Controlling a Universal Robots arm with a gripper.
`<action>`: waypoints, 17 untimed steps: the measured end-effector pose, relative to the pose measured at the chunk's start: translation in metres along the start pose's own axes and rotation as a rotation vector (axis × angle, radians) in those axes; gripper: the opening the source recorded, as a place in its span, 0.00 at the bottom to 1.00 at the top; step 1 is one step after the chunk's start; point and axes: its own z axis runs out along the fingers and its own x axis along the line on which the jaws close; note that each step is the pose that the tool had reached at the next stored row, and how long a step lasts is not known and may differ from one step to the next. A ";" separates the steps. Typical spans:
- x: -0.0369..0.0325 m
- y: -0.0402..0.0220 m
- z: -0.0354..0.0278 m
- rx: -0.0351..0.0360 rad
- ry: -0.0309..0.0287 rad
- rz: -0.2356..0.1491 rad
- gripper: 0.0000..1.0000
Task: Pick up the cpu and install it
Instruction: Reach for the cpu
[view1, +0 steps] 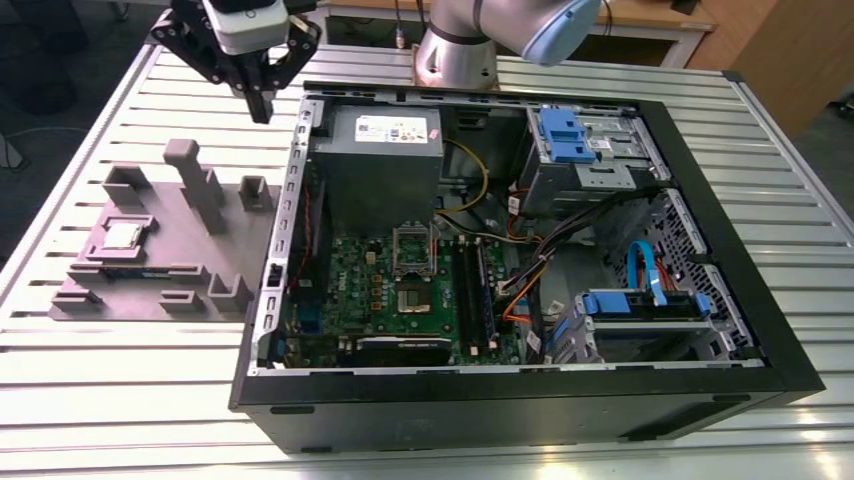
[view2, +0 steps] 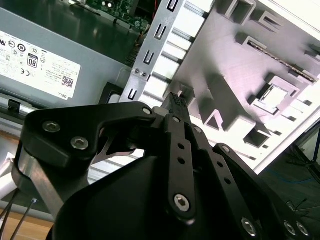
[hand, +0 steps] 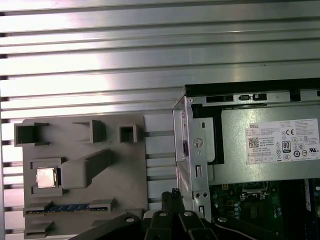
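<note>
**Slatted metal table (view1: 80, 400): cpu (view1: 124, 234) not yet picked**

The cpu lies in the grey fixture block (view1: 180, 262), middle left of the exterior view. The gripper (view1: 260, 103) hangs upper left, well apart, fingers closed and empty. Approach step, I judge; grasping needs opened fingers above it.

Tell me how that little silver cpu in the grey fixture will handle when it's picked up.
Probably stiff and light: the cpu is a small flat square with a metal top. That shiny top looks smooth, so likely slippery. It lies flat in a recess of the grey fixture, so it shouldn't roll or tip.
</note>
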 end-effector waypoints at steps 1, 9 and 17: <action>0.0002 0.0000 0.0000 0.0000 0.0000 0.000 0.10; 0.0021 -0.0002 0.0005 0.0000 0.0000 0.000 0.10; 0.0040 -0.0003 0.0010 0.0000 0.0001 0.000 0.10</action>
